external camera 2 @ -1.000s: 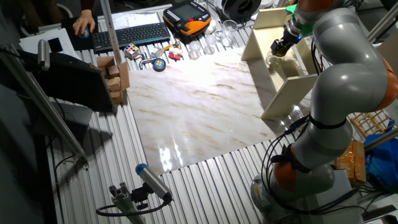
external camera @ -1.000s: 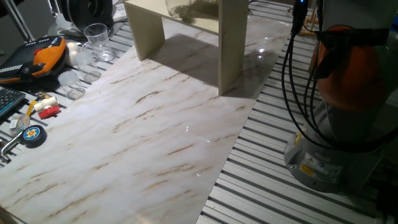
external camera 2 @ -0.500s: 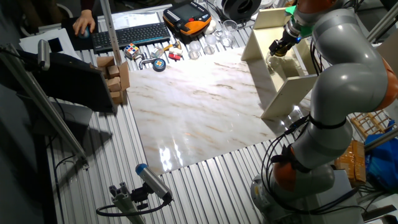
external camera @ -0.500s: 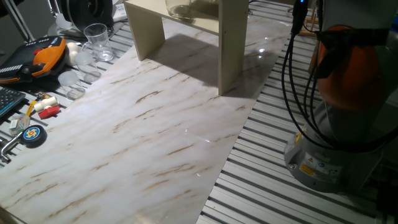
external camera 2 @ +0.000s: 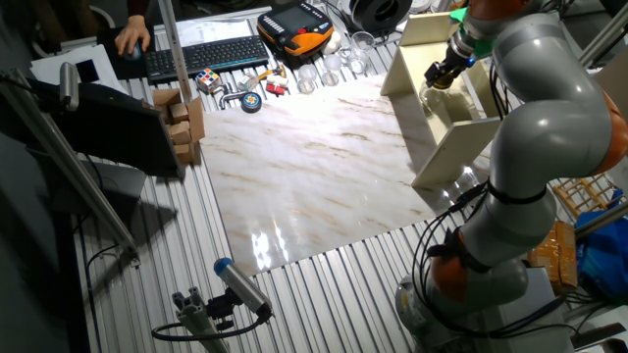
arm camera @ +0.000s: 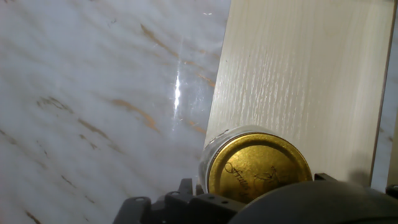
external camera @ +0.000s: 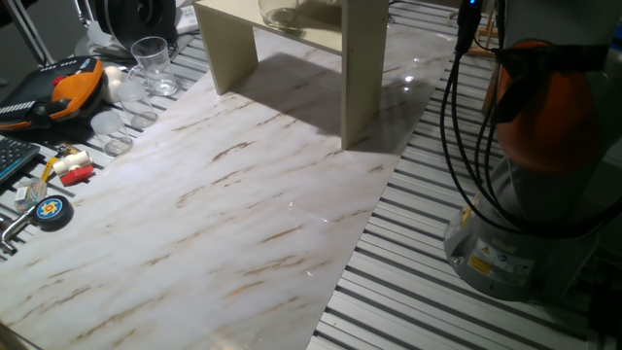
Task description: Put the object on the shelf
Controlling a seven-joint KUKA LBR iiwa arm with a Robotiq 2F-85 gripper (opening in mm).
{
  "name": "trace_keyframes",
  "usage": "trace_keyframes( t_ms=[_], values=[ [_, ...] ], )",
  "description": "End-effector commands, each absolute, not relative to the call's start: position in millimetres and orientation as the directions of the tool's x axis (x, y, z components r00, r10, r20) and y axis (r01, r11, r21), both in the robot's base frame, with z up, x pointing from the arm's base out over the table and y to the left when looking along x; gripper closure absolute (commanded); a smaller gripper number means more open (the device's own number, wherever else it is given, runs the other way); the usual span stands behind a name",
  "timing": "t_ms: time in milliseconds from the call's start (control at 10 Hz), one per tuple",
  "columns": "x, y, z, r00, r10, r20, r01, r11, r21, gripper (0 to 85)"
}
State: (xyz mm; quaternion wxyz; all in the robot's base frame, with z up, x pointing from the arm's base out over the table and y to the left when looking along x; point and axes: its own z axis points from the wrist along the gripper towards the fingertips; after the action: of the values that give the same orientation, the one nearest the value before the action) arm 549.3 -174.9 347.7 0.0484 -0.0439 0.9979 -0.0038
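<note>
The jar, clear glass with a gold screw lid (arm camera: 258, 171), stands upright on the top board of the cream shelf (arm camera: 298, 74), close to the board's edge. In one fixed view only the jar's glass bottom (external camera: 282, 14) shows at the top edge, above the shelf's panel legs (external camera: 362, 78). In the other fixed view my gripper (external camera 2: 439, 76) hangs right over the shelf top (external camera 2: 429, 29), at the jar. In the hand view the gripper's dark housing (arm camera: 186, 208) covers the lid's lower rim. The fingers are partly hidden, so the grip cannot be read.
A lidless drinking glass (external camera: 151, 56), an orange-black device (external camera: 68, 87), a tape roll (external camera: 51, 209) and small parts lie left of the marble board (external camera: 243, 214). A keyboard (external camera 2: 206, 54) and wooden blocks (external camera 2: 182, 123) stand further off. The robot base (external camera: 525, 194) with cables stands right.
</note>
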Motion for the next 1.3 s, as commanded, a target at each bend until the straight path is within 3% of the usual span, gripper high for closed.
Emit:
trace_keyframes(
  t_ms=[0,1200],
  values=[
    [549.7,-173.3,348.9,-0.992,-0.088,-0.094,-0.087,0.996,-0.014,0.0],
    [545.2,-171.0,357.8,-0.992,-0.100,-0.077,-0.098,0.995,-0.024,0.0]
  ],
)
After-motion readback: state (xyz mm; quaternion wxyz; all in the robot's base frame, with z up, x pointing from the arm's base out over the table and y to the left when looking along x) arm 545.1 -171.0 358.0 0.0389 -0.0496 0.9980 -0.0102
